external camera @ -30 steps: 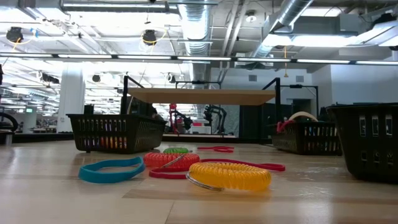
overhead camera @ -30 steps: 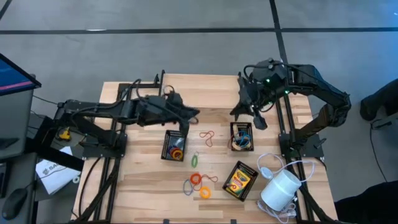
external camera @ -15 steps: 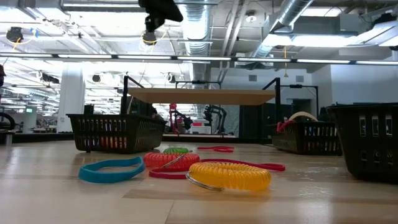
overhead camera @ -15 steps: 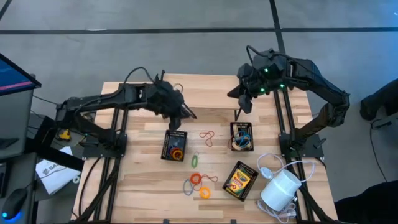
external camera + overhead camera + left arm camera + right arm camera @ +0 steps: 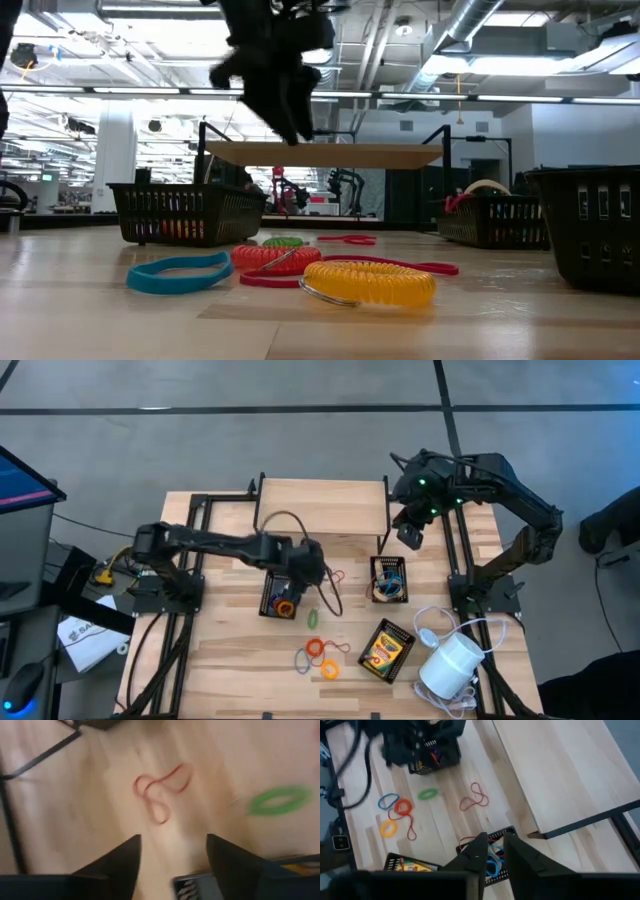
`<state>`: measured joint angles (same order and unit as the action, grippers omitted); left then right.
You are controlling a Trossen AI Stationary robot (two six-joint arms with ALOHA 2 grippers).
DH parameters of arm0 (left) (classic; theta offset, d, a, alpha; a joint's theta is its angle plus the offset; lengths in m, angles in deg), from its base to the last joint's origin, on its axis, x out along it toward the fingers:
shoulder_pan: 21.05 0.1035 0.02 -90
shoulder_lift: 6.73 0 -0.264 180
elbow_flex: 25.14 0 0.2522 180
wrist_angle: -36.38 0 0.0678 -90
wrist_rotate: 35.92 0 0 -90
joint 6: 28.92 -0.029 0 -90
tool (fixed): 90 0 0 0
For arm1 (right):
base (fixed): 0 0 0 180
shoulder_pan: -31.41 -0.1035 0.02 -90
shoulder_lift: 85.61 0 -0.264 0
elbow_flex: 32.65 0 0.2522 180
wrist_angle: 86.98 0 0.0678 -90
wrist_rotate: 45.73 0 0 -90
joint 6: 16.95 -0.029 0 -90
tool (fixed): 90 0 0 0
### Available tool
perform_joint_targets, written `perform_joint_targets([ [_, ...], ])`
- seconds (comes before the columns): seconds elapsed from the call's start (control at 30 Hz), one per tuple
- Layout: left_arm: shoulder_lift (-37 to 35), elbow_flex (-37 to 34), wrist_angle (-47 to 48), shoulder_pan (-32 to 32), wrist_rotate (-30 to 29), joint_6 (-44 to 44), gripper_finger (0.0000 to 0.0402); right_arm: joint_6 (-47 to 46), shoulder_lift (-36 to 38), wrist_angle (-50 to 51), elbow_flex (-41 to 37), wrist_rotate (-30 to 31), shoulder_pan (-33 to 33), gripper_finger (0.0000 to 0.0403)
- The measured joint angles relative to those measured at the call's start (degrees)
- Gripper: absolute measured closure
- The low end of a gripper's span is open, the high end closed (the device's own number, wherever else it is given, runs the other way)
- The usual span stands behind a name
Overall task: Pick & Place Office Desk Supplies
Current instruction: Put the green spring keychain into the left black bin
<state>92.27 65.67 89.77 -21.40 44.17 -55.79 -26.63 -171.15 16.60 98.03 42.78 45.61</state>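
Note:
My left gripper (image 5: 315, 572) hangs open over the far right corner of the left black mesh tray (image 5: 281, 596), which holds several coloured loops. Nothing lies between its fingers (image 5: 172, 855). Just ahead of it a thin red loop (image 5: 160, 795) lies flat on the wood, with a green loop (image 5: 280, 800) farther off. In the low view it hangs high over the table (image 5: 290, 125). My right gripper (image 5: 408, 540) stands high above the right tray (image 5: 388, 581), slightly open and with nothing in it (image 5: 495, 845). A yellow-and-green crayon box (image 5: 385, 650) lies near the front right.
Orange, blue and yellow loops (image 5: 318, 657) lie near the front middle; in the low view the yellow coil (image 5: 368, 282) and the blue loop (image 5: 180, 272) are closest. A white cylinder with a cord (image 5: 450, 665) stands at the front right corner. A raised wooden shelf (image 5: 322, 508) spans the far side.
My left gripper has come almost straight down from high up, and has rolled about its wrist; it now hangs low by the left tray and the red loop. My right gripper has turned about its wrist, shifting a little above the right tray.

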Motion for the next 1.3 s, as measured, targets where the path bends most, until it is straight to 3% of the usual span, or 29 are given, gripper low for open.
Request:
perform_joint_targets([
  [0.1, 1.5, 0.0, -1.6, -2.4, -4.0, -3.9, 0.0152, 0.5, 0.6, 0.0, 0.0, 0.1, -1.1, 0.0321],
  [0.3, 3.1, 0.0, -5.7, -7.3, 2.5, -4.4, 0.0115, 0.7, 0.4, 0.1, 0.0, 0.0, -2.6, 0.029],
  [0.47, 5.8, 0.1, -5.0, -10.9, 4.2, -4.2, 0.0108, 0.7, 0.0, 0.1, 0.0, 0.0, -2.6, 0.0269],
  [0.73, 14.0, 1.4, 2.0, -11.9, 4.8, 0.0, 0.0124, 0.7, 0.0, 0.0, 0.0, 0.0, -2.6, 0.0246],
  [1.1, 18.2, 2.0, -3.0, -11.7, 5.9, 0.1, 0.0149, 0.6, 0.0, -0.3, 0.0, -0.1, -2.6, 0.0236],
  [1.3, 20.0, 2.2, -3.2, -11.1, 11.0, 0.1, 0.0187, 0.6, 0.0, -0.3, 0.0, -0.1, -2.6, 0.0236],
])
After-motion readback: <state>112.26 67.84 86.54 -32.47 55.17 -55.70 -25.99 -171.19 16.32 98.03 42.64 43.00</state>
